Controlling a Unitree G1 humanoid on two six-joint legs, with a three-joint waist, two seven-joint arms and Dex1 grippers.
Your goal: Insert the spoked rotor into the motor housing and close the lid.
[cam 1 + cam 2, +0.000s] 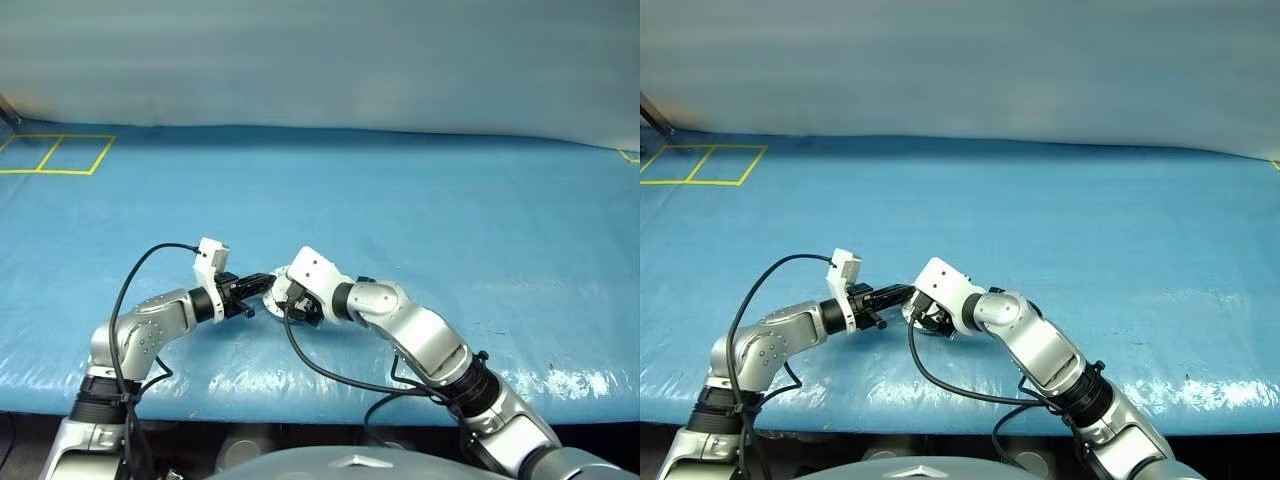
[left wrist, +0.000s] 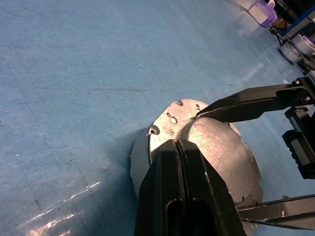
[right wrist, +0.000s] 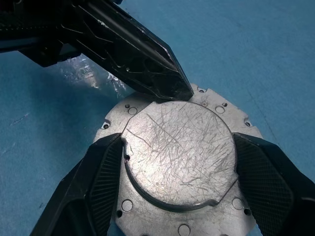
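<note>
The right gripper (image 3: 179,162) has its two black fingers (image 3: 101,184) spread wide and set against opposite sides of the raised round centre of the lid (image 3: 179,147), clasping it between the pads. The left gripper (image 3: 179,91) has its fingers pressed together into a single point, and that tip rests on the far edge of the lid's raised centre, where it meets the flat rim with its small holes. In the left wrist view the same closed fingers (image 2: 179,187) lie across the scratched silver face of the lid (image 2: 216,147), with the right gripper's fingers (image 2: 256,103) reaching in from either side.

The lid is down, plain outer face up, covering the motor housing (image 2: 140,160), whose grey side wall shows just beneath the rim. The assembly sits on the blue table cover (image 1: 420,200), close to its near edge and a little left of the middle, where the two grippers meet (image 1: 272,290). Yellow tape lines (image 1: 60,155) mark the far left corner
</note>
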